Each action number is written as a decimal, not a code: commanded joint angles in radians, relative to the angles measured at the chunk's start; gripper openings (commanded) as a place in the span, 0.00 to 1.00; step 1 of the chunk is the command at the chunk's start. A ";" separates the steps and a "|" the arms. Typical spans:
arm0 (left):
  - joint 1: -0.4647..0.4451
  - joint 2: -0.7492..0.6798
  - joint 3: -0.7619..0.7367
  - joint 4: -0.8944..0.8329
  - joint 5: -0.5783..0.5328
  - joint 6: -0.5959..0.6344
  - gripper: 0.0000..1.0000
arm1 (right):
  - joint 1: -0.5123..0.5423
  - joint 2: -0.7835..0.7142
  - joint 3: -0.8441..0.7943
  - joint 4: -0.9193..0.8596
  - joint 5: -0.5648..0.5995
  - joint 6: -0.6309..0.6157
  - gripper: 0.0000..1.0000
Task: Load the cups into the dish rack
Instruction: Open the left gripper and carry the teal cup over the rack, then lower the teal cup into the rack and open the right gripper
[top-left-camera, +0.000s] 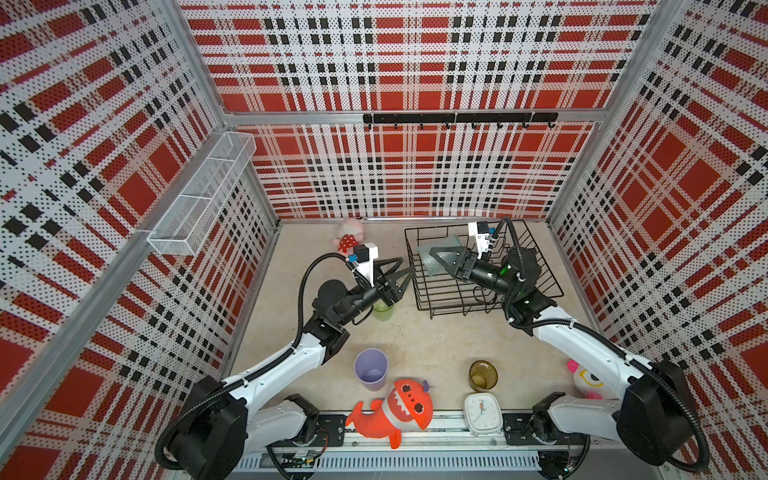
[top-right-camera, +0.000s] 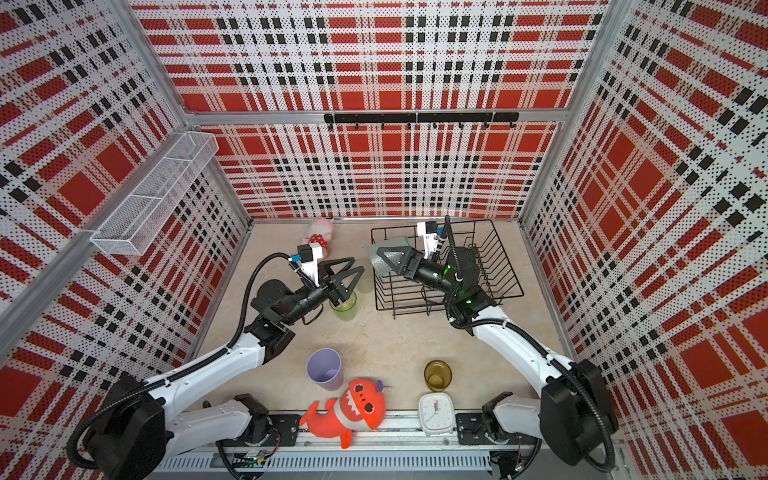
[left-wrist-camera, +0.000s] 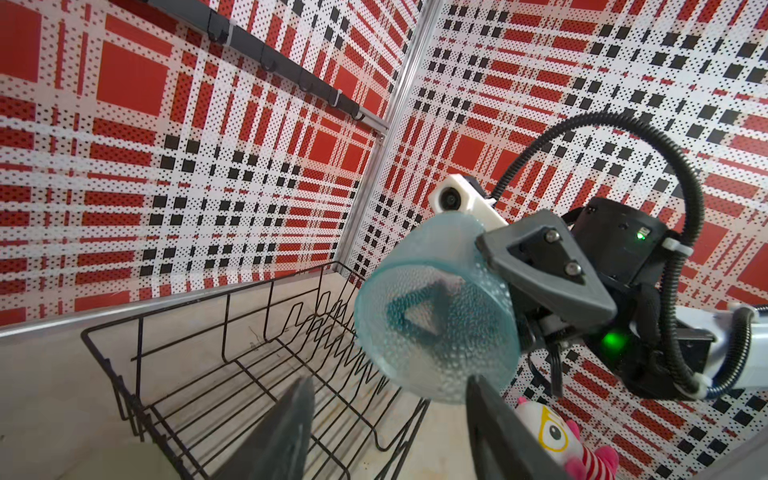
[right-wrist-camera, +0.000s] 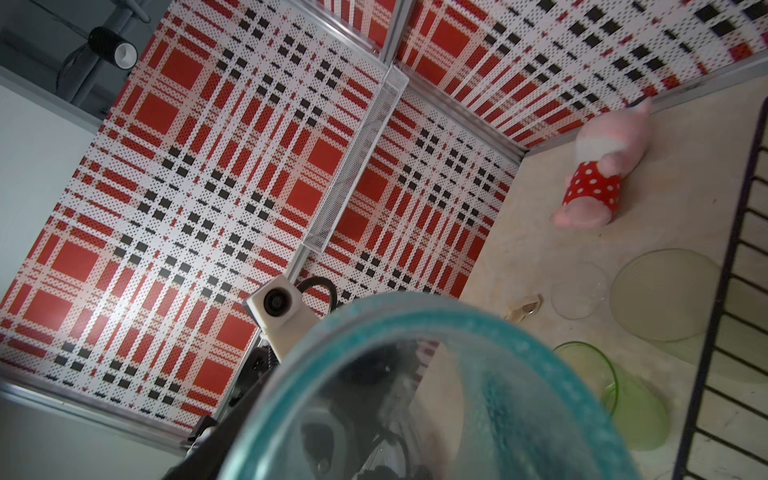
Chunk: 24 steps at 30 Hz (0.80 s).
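Left wrist view: teal cup (left-wrist-camera: 436, 332) clamped across its body by right fingers (left-wrist-camera: 540, 266), tipped sideways over one end of dish rack (left-wrist-camera: 208, 297). Left fingers (left-wrist-camera: 282, 432) spread, empty. Cup looks light, thin-walled, slick; squeeze mid-wall gently

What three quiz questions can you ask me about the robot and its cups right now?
1. Pick one: which cup does the right gripper hold? A. lilac B. teal C. green
2. True or false: the left gripper has open jaws and holds nothing.
3. Fill in: the amber cup stands next to the white ____.
Key: 1. B, the teal cup. 2. True. 3. clock.
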 joint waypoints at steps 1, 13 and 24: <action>0.016 -0.024 -0.018 0.005 -0.005 -0.001 0.63 | -0.062 -0.039 0.013 -0.059 0.023 -0.069 0.59; 0.087 -0.083 -0.062 -0.040 -0.066 -0.015 0.63 | -0.224 0.031 0.191 -0.579 0.321 -0.618 0.60; 0.191 -0.161 -0.087 -0.184 -0.246 -0.049 0.82 | -0.219 0.288 0.348 -0.636 0.489 -0.837 0.62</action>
